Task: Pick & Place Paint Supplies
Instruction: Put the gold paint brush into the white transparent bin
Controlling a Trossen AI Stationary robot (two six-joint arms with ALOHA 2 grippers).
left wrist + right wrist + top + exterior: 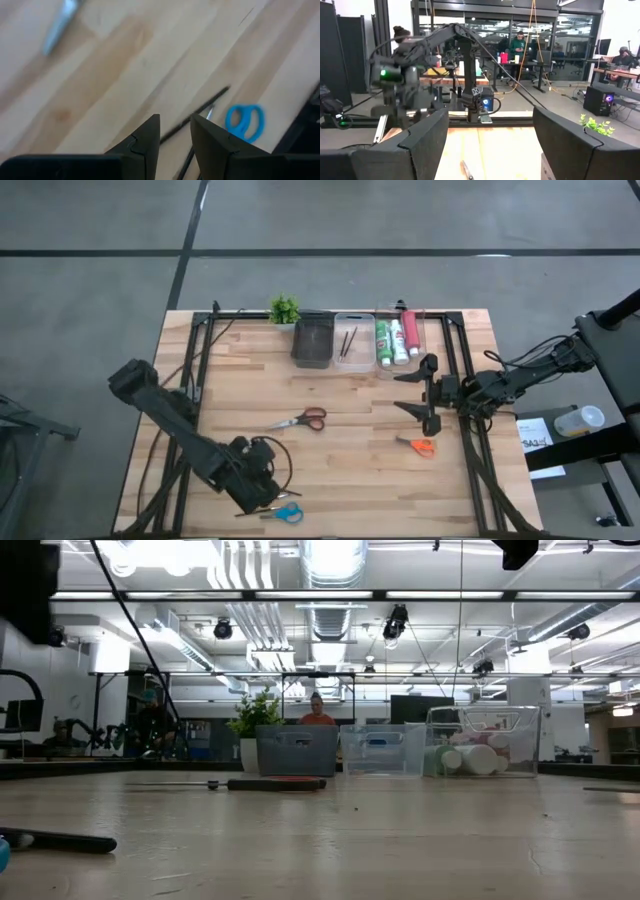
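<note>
Blue-handled scissors (288, 513) lie on the wooden table (340, 470), workshop behind.

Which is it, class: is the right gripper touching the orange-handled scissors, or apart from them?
Apart. The high view shows bare wood between the right gripper, open, and the orange-handled scissors.

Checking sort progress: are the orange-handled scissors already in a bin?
No, the orange scissors lie on the bare table, in front of the right gripper, apart from the bins.
</note>
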